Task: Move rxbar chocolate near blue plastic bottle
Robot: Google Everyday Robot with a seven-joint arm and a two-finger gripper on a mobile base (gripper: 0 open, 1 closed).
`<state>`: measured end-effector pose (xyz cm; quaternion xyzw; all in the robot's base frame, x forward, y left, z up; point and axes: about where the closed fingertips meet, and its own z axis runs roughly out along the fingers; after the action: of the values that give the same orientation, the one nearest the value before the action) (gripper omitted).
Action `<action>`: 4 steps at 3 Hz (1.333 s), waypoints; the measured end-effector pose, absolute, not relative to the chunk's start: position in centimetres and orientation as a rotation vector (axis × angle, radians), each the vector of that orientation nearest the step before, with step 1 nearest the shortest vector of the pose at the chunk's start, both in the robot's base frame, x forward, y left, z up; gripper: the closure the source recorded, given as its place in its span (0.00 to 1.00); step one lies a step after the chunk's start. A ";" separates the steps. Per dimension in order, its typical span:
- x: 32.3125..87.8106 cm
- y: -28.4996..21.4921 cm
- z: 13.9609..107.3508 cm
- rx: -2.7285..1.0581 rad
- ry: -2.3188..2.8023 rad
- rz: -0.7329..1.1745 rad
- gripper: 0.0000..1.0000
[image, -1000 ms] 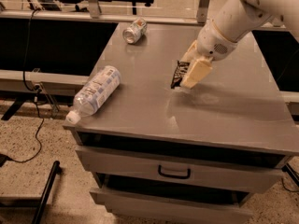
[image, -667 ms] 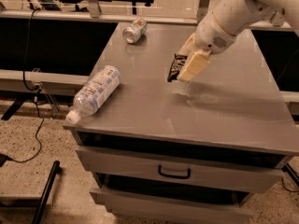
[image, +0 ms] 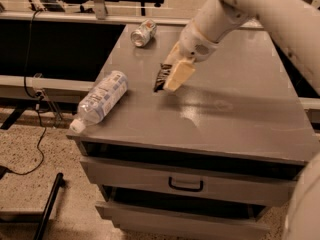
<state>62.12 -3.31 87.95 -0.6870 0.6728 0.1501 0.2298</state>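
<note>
The rxbar chocolate (image: 162, 78) is a small dark wrapped bar, held tilted just above the grey cabinet top (image: 235, 114) near its middle. My gripper (image: 171, 79) is shut on it, with a cream fingertip (image: 179, 75) covering its right side. The blue plastic bottle (image: 100, 100) lies on its side at the cabinet's front left corner, white cap over the edge. The bar is a short way to the right of the bottle, apart from it.
A small silver can (image: 143, 33) lies on its side at the back left of the cabinet top. Below the top are a drawer with a dark handle (image: 186, 185) and a lower drawer. A cable and a black leg lie on the floor at left.
My gripper has carried the bar leftward across the cabinet top, closer to the bottle. The bottle and the can have not moved.
</note>
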 end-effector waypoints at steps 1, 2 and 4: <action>62.5 -0.5 87.3 -1.929 1.828 0.430 1.00; 63.0 1.8 86.4 -1.954 1.813 0.443 1.00; 63.0 2.2 86.0 -1.960 1.811 0.450 0.53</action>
<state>62.99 2.22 86.03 -0.7071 0.6534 0.1622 0.2160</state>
